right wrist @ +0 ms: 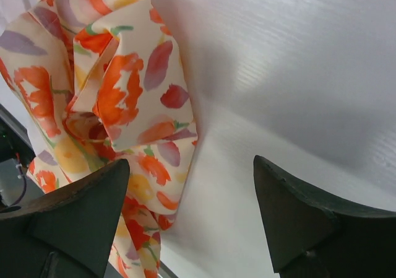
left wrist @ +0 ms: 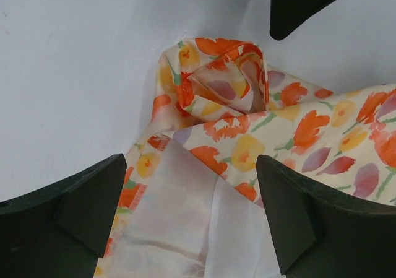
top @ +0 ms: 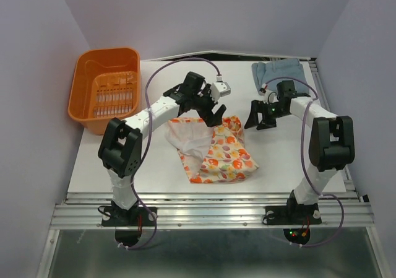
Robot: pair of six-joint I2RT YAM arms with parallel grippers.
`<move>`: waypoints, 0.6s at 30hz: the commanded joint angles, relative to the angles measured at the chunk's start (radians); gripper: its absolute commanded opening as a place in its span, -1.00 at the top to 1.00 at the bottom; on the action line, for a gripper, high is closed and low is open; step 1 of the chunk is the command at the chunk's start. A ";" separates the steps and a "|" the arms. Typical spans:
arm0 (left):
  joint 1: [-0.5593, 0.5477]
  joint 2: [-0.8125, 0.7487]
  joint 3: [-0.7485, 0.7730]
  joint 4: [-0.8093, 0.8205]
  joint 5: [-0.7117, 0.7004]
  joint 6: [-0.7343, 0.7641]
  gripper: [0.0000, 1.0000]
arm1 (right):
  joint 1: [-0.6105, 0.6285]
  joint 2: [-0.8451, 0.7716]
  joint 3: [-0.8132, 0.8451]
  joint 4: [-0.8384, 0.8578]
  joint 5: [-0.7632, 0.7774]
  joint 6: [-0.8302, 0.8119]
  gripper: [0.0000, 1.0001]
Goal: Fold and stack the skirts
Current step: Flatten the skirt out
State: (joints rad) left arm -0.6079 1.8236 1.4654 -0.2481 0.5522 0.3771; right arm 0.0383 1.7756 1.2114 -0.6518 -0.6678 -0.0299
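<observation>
A floral skirt (top: 216,151) with orange, yellow and purple flowers lies crumpled mid-table, its white lining (top: 192,139) turned out at the left. My left gripper (top: 213,112) is open and empty just above its far edge; the left wrist view shows lining (left wrist: 185,228) between the fingers and a bunched corner (left wrist: 219,83) beyond. My right gripper (top: 260,118) is open and empty just right of the skirt; the right wrist view shows the bunched floral cloth (right wrist: 117,98) by the left finger. A folded light-blue skirt (top: 278,73) lies at the far right.
An orange plastic basket (top: 105,89) stands at the far left, partly off the white table (top: 154,166). The metal rail (top: 210,207) runs along the near edge. Purple walls close in both sides and the back.
</observation>
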 commanded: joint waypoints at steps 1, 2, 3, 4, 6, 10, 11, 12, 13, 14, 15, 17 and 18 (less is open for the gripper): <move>-0.006 0.025 0.113 -0.041 0.092 0.040 -0.97 | 0.032 0.065 0.077 0.080 -0.035 0.027 -0.71; -0.016 0.086 0.187 -0.095 0.095 0.081 -0.97 | 0.044 0.079 0.085 0.086 -0.039 0.027 -0.71; -0.023 0.112 0.225 -0.146 0.097 0.154 -0.97 | 0.055 0.091 0.092 0.089 -0.058 0.027 -0.71; -0.029 0.130 0.252 -0.184 0.104 0.186 -0.97 | 0.055 0.105 0.106 0.089 -0.061 0.028 -0.71; -0.036 0.151 0.274 -0.229 0.118 0.235 -0.97 | 0.077 0.140 0.119 0.092 -0.062 0.056 -0.71; -0.059 0.158 0.256 -0.293 0.097 0.391 -0.97 | 0.086 0.180 0.138 0.086 -0.094 0.056 -0.41; -0.065 0.166 0.250 -0.307 0.091 0.411 -0.96 | 0.086 0.188 0.145 0.083 -0.104 0.058 -0.35; -0.070 0.170 0.247 -0.319 0.078 0.430 -0.96 | 0.086 0.189 0.146 0.083 -0.105 0.059 -0.29; -0.085 0.175 0.243 -0.350 0.046 0.450 -0.96 | 0.086 0.189 0.146 0.083 -0.107 0.059 -0.27; -0.093 0.186 0.242 -0.368 0.032 0.497 -0.96 | 0.086 0.188 0.149 0.083 -0.108 0.059 -0.19; -0.101 0.190 0.239 -0.382 0.016 0.519 -0.96 | 0.086 0.188 0.149 0.083 -0.111 0.059 -0.12; -0.122 0.194 0.227 -0.392 -0.030 0.545 -0.87 | 0.086 0.188 0.157 0.081 -0.118 0.061 0.09; -0.128 0.194 0.213 -0.388 -0.044 0.559 -0.81 | 0.086 0.188 0.166 0.081 -0.119 0.062 0.16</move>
State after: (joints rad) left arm -0.7078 2.0216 1.6928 -0.5686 0.5678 0.8158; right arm 0.1211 1.9656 1.3186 -0.5930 -0.7506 0.0303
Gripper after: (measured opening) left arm 0.941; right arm 0.473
